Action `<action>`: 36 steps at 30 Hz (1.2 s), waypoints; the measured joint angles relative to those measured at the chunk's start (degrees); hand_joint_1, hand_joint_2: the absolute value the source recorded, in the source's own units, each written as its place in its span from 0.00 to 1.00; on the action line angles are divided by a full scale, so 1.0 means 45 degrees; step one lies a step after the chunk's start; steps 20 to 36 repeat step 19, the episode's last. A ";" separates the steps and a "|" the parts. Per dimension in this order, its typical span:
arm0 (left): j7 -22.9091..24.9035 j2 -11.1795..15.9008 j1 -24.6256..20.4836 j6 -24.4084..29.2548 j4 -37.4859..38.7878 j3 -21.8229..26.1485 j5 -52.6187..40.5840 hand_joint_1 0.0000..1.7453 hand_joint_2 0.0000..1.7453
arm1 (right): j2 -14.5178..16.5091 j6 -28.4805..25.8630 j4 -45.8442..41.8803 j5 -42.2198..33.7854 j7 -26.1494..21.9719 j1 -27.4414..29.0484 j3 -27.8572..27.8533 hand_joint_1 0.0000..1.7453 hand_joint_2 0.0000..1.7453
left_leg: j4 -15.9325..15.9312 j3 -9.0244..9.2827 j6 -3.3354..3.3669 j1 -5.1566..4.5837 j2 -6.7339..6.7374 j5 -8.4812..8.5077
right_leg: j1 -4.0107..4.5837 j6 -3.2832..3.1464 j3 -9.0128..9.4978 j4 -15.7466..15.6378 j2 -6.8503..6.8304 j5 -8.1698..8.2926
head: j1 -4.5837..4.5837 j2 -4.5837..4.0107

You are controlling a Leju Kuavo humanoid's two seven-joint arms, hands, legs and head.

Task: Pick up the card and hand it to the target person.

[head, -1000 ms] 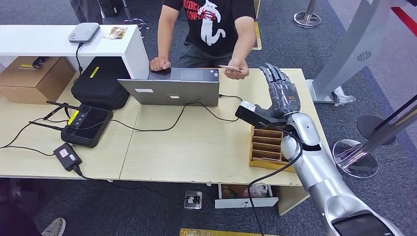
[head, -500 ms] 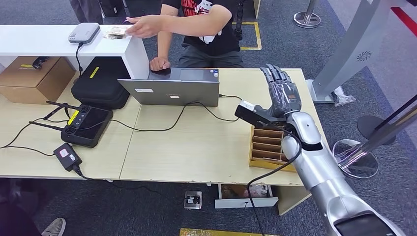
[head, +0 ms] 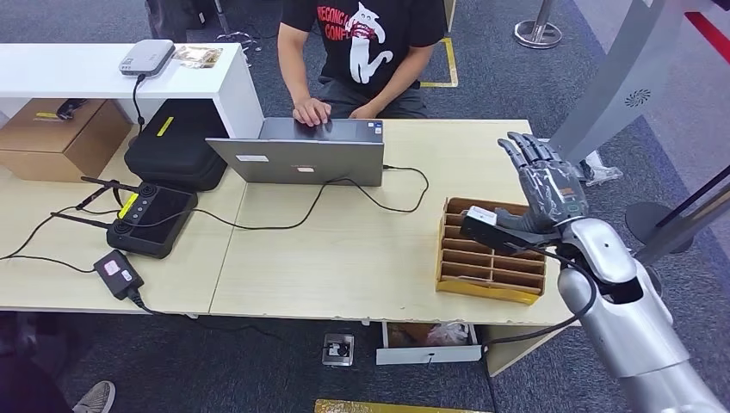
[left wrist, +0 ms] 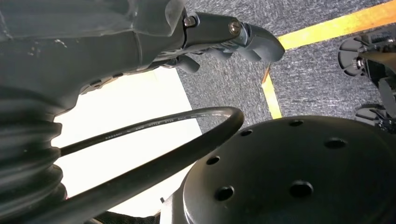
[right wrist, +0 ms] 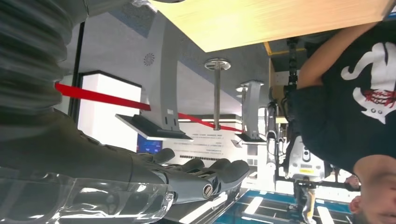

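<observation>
The right arm (head: 620,301) is a silver shell of rounded segments, with a black cable (head: 551,323) looping along it. Toward eleven o'clock of it sits the right hand (head: 544,185), dark grey with see-through plating. The left hand (left wrist: 140,37) has a grey ribbed cover, screw heads and dark fingers (left wrist: 252,37).

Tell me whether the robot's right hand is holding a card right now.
No, it is empty. The right hand is raised above the wooden organizer with fingers extended and apart, and nothing lies between them.
</observation>
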 joint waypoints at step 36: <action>0.0003 0.0010 0.0026 -0.0124 0.0010 0.0000 -0.0310 0.00 1.00 | -0.1981 0.1141 -0.4639 -0.5051 -0.2233 0.6053 -0.5006 0.00 1.00 | -0.0005 -0.0010 0.0004 0.0003 -0.0027 -0.0018 | 0.0002 0.0009 0.0003 -0.0004 -0.0030 -0.0016 | 0.0001 0.0000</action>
